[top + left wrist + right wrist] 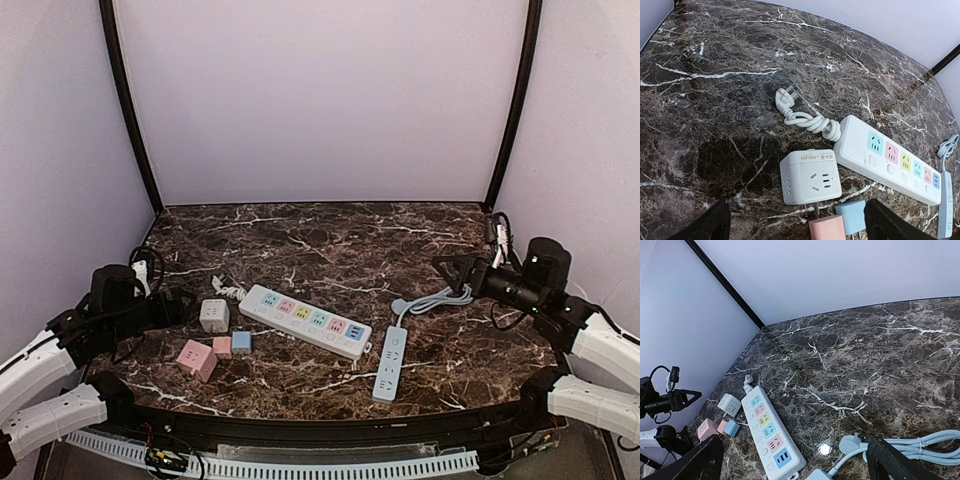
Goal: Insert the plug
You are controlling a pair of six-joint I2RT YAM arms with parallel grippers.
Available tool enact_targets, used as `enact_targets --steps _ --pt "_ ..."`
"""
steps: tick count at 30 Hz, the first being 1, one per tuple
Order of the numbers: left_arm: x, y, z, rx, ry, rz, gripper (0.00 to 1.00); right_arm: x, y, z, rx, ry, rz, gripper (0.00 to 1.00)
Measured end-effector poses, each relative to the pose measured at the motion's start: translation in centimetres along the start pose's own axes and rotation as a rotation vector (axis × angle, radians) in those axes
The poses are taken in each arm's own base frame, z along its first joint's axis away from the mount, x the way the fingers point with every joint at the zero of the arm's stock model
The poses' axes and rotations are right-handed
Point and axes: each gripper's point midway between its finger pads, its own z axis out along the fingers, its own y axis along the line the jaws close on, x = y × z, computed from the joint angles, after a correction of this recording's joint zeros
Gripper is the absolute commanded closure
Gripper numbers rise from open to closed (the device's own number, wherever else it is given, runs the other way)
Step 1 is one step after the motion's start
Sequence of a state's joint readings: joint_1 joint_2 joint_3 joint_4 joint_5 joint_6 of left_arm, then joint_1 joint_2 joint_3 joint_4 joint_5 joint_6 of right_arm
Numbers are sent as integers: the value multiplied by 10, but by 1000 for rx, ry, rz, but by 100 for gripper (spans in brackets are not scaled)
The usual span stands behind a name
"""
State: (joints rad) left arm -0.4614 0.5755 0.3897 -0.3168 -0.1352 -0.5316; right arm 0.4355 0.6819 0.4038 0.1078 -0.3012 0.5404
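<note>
A white power strip (305, 320) with coloured sockets lies in the middle of the table, its white plug (786, 97) on a coiled cord behind it. Beside its left end stand a white cube adapter (810, 176), a small pink plug (827, 229) and a small blue plug (852, 216). A pink cube (197, 359) sits nearer the front edge. My left gripper (178, 305) hovers open just left of the white cube, nothing between its fingers (710, 226). My right gripper (452, 268) is open above the pale blue cord (920, 447) and its blue plug (850, 444).
A pale blue power strip (390, 363) lies right of the white one, near the front edge, its cord running back to the right. The table is dark marble (330, 240) with lilac walls and black corner posts (130, 110) behind.
</note>
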Motion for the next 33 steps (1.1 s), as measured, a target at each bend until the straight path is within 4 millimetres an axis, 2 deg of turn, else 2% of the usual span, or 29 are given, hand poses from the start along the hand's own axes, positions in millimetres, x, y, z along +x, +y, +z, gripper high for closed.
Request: enact_targets --steps 3,9,15,25,33 --pt "8 -1 1 -6 29 11 14 10 5 5 12 48 0 1" --pt "31 -11 6 5 116 56 16 27 21 20 39 133 -25 2" --pt "48 -17 14 -2 176 102 17 51 23 36 94 211 -62 1" --pt "53 -17 46 -87 208 131 18 75 22 53 169 274 -114 2" --pt "50 -20 72 -132 196 138 23 78 25 56 179 275 -132 2"
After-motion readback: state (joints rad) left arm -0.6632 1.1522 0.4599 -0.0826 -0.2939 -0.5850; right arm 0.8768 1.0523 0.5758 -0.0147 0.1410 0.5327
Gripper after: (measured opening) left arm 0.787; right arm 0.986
